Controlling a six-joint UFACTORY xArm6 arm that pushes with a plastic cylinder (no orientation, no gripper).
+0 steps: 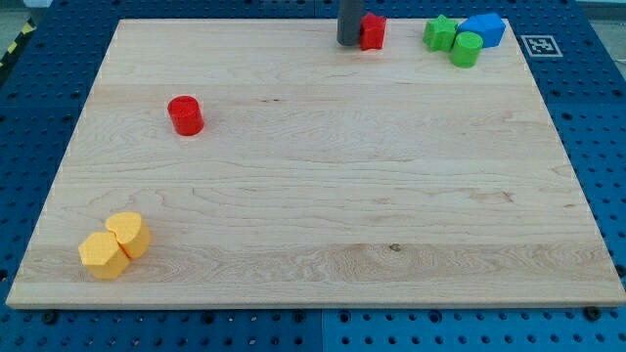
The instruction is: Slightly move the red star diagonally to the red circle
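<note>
The red star [373, 31] sits near the view's top edge of the wooden board, right of centre. My tip [348, 42] is right beside the star's left side, touching or nearly touching it. The red circle [185, 115] stands far off at the view's left, lower than the star.
A green star [440, 33], a green cylinder [467, 49] and a blue block [484, 28] cluster at the view's top right. Two yellow blocks [115, 245] lie together at the bottom left. The wooden board [313, 196] rests on a blue pegboard table.
</note>
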